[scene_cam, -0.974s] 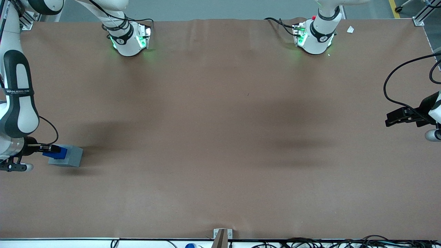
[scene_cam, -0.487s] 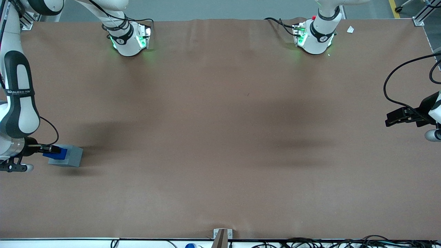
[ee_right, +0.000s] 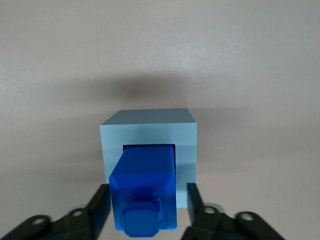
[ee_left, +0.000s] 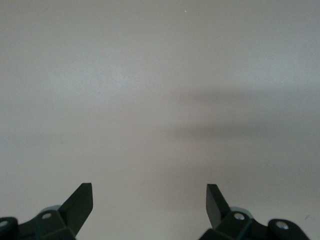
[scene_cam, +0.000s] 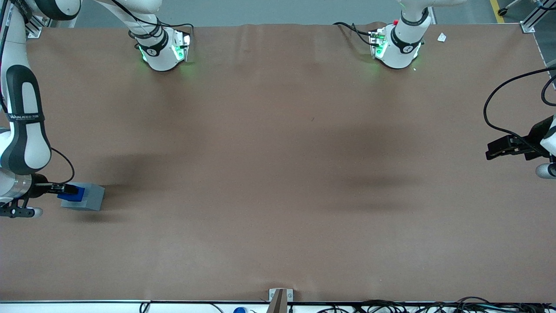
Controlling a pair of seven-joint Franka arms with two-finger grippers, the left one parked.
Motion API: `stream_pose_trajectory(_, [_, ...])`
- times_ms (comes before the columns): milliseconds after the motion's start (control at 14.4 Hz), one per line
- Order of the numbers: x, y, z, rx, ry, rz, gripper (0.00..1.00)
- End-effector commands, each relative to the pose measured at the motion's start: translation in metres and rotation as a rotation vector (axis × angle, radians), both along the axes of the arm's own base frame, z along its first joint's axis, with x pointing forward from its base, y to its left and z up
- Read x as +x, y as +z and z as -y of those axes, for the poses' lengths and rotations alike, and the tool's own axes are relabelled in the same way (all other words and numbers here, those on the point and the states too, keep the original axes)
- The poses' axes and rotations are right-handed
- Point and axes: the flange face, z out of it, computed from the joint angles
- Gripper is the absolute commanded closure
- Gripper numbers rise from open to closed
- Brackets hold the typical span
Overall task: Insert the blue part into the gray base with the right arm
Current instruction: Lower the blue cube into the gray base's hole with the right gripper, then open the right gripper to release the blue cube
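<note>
The gripper [ee_right: 145, 210] hung just above the gray base [ee_right: 148, 131], fingers apart beside the blue part [ee_right: 146, 187] standing partly in its socket, which wanted a straight, square downward press.

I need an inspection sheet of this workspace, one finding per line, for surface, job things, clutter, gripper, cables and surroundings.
Surface: brown table, faint creases, soft shadows.
Blue part: partly in the socket of the gray base, its stud end sticking out toward the gripper.
Gray base: on the table at the working arm's end, nearer the front camera than the arm bases.
Clutter: small white scrap near the parked arm's base.
Gripper: at the blue part, a finger on each side; open, with a gap to the part on one side.
Cables: black cable loops at the parked arm's end; more along the front edge.
Surroundings: gray floor, metal frame corners.
</note>
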Motion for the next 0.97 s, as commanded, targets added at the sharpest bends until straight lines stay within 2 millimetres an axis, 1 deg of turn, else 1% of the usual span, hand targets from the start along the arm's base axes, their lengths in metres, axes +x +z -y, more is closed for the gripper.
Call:
stream_pose_trajectory(0, [0.004, 0.000, 0.001, -0.005, 0.014, 0.006, 0.00])
stream_pose_trajectory(70, [0.004, 0.001, 0.000, -0.004, 0.012, 0.007, 0.00])
stream_pose_trajectory(209, [0.010, 0.021, -0.007, 0.000, 0.018, 0.018, 0.00])
stream_pose_trajectory(348, [0.007, 0.038, -0.006, 0.020, 0.013, -0.017, 0.00])
stream_pose_trajectory(417, [0.008, 0.054, -0.009, 0.027, 0.014, -0.018, 0.00])
stream_pose_trajectory(487, [0.008, 0.074, -0.013, 0.024, 0.016, -0.009, 0.00])
stream_pose_trajectory(626, [0.005, 0.113, -0.027, 0.019, 0.027, 0.010, 0.00])
stream_pose_trajectory(835, [-0.009, 0.169, -0.047, 0.021, 0.048, 0.017, 0.00])
stream_pose_trajectory(904, [-0.014, 0.189, -0.062, 0.024, 0.060, 0.015, 0.00])
